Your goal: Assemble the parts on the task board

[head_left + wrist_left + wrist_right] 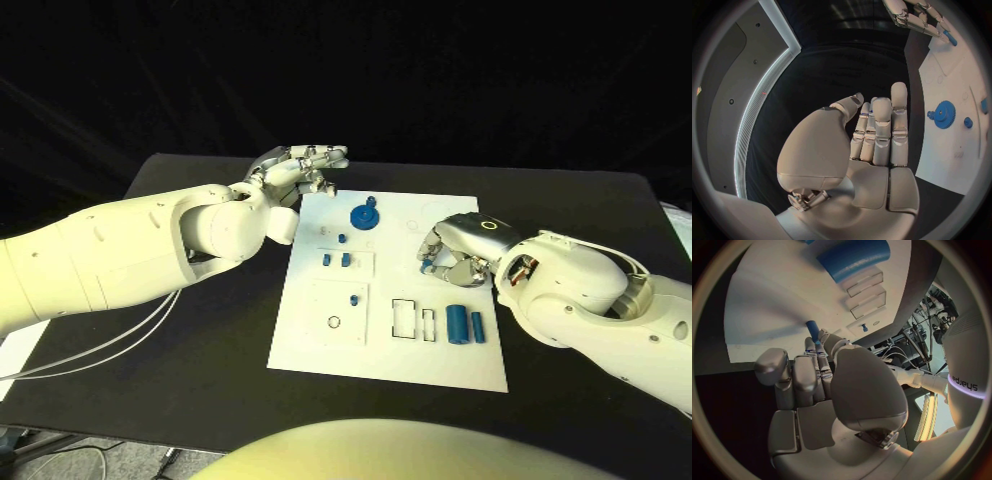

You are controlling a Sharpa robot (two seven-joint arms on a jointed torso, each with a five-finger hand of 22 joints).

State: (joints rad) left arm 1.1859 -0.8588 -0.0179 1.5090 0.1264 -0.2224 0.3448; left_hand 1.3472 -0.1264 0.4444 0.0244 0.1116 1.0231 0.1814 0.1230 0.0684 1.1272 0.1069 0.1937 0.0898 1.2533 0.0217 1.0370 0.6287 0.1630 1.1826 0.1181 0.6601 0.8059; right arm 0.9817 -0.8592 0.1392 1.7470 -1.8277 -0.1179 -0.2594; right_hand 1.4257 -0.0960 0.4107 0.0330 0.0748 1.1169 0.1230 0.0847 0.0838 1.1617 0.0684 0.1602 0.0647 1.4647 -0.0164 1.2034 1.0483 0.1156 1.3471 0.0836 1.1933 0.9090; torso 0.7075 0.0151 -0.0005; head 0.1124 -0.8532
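The white task board [433,355] lies in the middle of the black table. My right hand [459,250] hovers over the board's right side and pinches a small blue peg [430,268] at its fingertips; the peg [812,330] pokes out beyond the curled fingers, well above the board [773,305]. My left hand [296,165] hangs off the board's far left corner, fingers extended and holding nothing [879,135]. A blue gear [365,217] stands at the board's far edge. Two blue cylinders [466,325] lie side by side near the right edge.
Two small blue pegs [336,259] stand left of the board's middle, with rectangular recesses [413,318] closer to me. The gear [943,114] and a small blue piece [967,122] also appear in the left wrist view. Bare black table [202,340] surrounds the board.
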